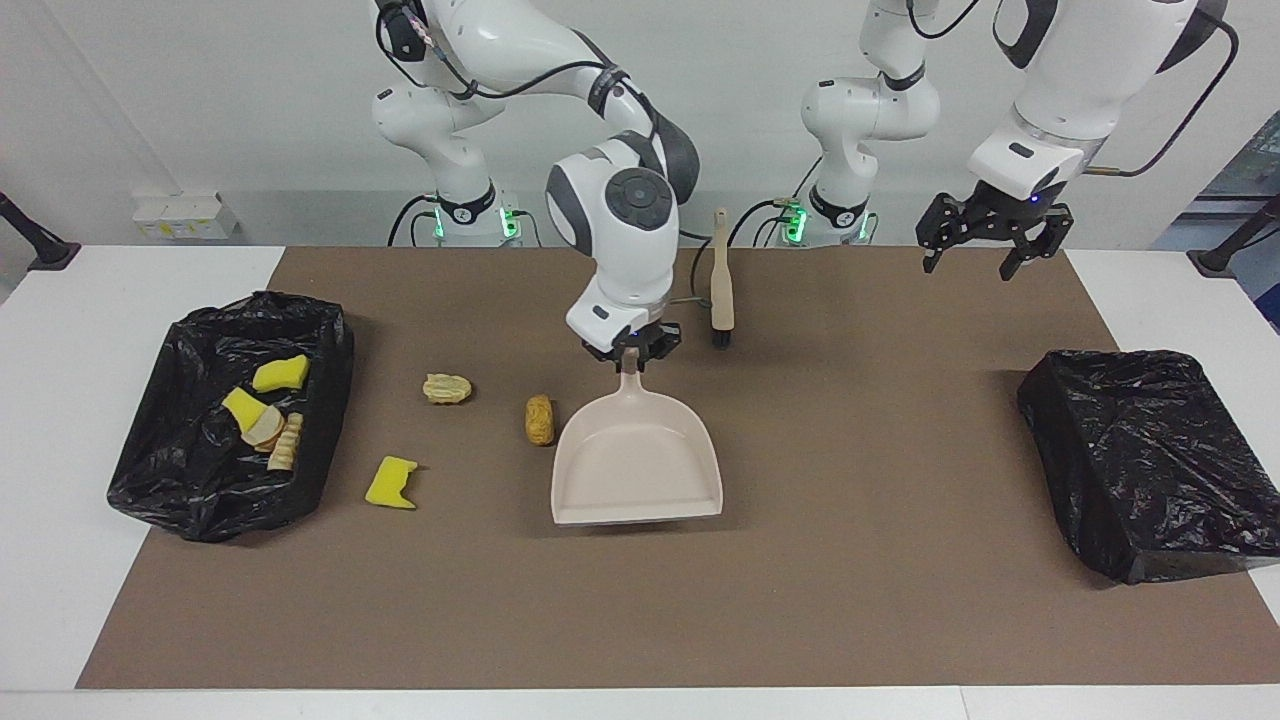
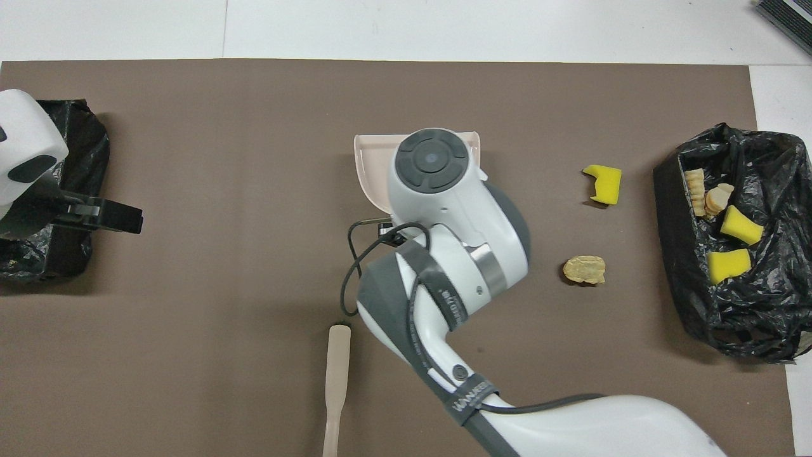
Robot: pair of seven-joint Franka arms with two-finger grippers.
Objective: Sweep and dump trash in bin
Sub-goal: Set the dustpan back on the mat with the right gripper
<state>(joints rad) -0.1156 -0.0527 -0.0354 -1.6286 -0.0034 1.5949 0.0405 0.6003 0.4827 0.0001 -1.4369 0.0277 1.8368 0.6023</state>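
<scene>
Bin [image 1: 150, 440]: you see it at the right arm's end of the counter [image 1: 60, 420], lined in black and mouth up so the pan can tip into it; four scraps lie inside, two yellow sponge chunks and two tan pieces.
Loose trash: three scraps on the brown mat; a yellow sponge chunk [image 1: 391, 482] nearest the bin, a pale bread piece [image 1: 447, 387], a brown roll [image 1: 540, 419] just beside the dustpan.
Dustpan [image 1: 636, 462]: one; mouth turned away from the robots, probably lined up for another sweep.
Right gripper [image 1: 632, 352]: jaws pinching the dustpan's handle.
Brush [image 1: 721, 283]: one; lying untouched near the robots.
Left gripper [image 1: 986, 238]: jaws spread, empty; it waits over the mat.
Second black-wrapped bin [image 1: 1150, 455]: one, at the left arm's end; nothing shows in it.
</scene>
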